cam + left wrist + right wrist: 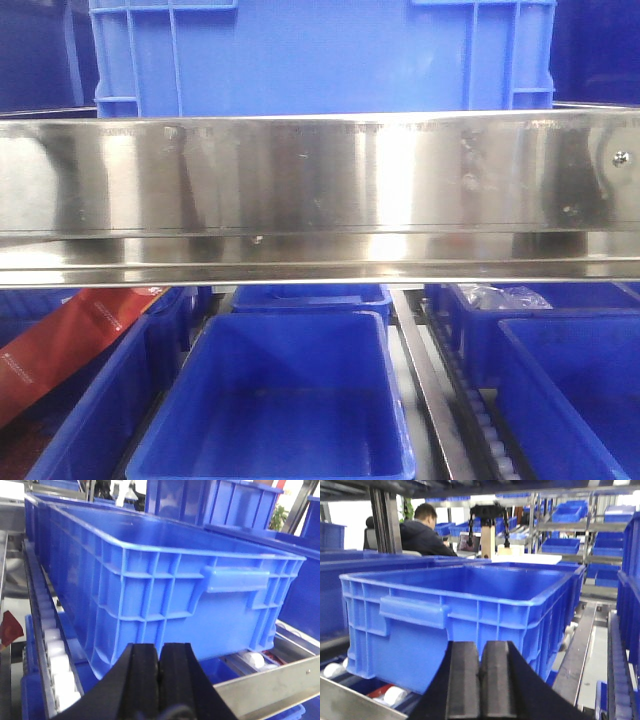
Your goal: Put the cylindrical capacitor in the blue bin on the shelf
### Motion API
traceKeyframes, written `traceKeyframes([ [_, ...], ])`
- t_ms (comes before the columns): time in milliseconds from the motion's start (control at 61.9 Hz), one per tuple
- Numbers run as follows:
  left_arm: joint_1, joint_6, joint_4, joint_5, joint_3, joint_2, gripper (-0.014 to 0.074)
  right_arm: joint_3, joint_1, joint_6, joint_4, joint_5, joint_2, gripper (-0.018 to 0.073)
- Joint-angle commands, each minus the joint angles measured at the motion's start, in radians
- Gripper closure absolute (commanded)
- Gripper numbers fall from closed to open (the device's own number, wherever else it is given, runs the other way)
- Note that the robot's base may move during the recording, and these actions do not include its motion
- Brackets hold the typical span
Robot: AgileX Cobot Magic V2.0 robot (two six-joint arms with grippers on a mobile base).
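Note:
The shiny steel shelf rail (320, 185) spans the front view. A large blue bin (320, 55) stands on the shelf above it; it also shows in the left wrist view (165, 590) and the right wrist view (465, 610). My left gripper (160, 672) is shut with nothing between its pads, just in front of that bin's end wall. My right gripper (480, 677) is shut and empty, in front of the bin's other corner. No cylindrical capacitor shows in any view. Neither gripper shows in the front view.
Below the rail are more blue bins: an empty middle one (280, 400), a right one (575, 390), one holding a clear bag (505, 296) and a left one with a red packet (70, 335). Roller tracks (480, 410) run between lanes. A person (422, 530) sits far behind.

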Motion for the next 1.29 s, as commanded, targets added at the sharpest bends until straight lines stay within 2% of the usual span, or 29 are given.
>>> traceKeyframes([
  [0, -0.004, -0.006, -0.006, -0.034, 0.002, -0.007, 0.0708, 0.003, 0.002, 0.000, -0.005, -0.010, -0.009, 0.0727],
  [275, -0.004, -0.006, -0.006, -0.057, 0.002, -0.007, 0.0708, 0.020, 0.002, 0.000, -0.005, -0.014, -0.011, 0.0727],
  [340, -0.004, -0.006, -0.006, -0.057, 0.002, -0.007, 0.0708, 0.059, -0.022, 0.000, -0.015, -0.027, -0.026, 0.0727],
  [663, -0.004, -0.006, -0.006, -0.057, 0.002, -0.007, 0.0708, 0.399, -0.325, 0.000, -0.020, -0.105, -0.178, 0.0727],
  [776, -0.004, -0.006, -0.006, -0.057, 0.002, -0.007, 0.0708, 0.481, -0.387, 0.000, -0.020, -0.173, -0.220, 0.0727],
  [857, -0.004, -0.006, -0.006, -0.057, 0.002, -0.007, 0.0708, 0.486, -0.401, 0.000, -0.020, -0.210, -0.250, 0.0727],
  [1083, -0.004, -0.006, -0.006, -0.057, 0.002, -0.007, 0.0708, 0.486, -0.406, 0.000, -0.027, -0.183, -0.321, 0.0727],
  [1277, -0.004, -0.006, -0.006, -0.057, 0.002, -0.007, 0.0708, 0.486, -0.406, 0.000, -0.027, -0.073, -0.395, 0.0727],
])
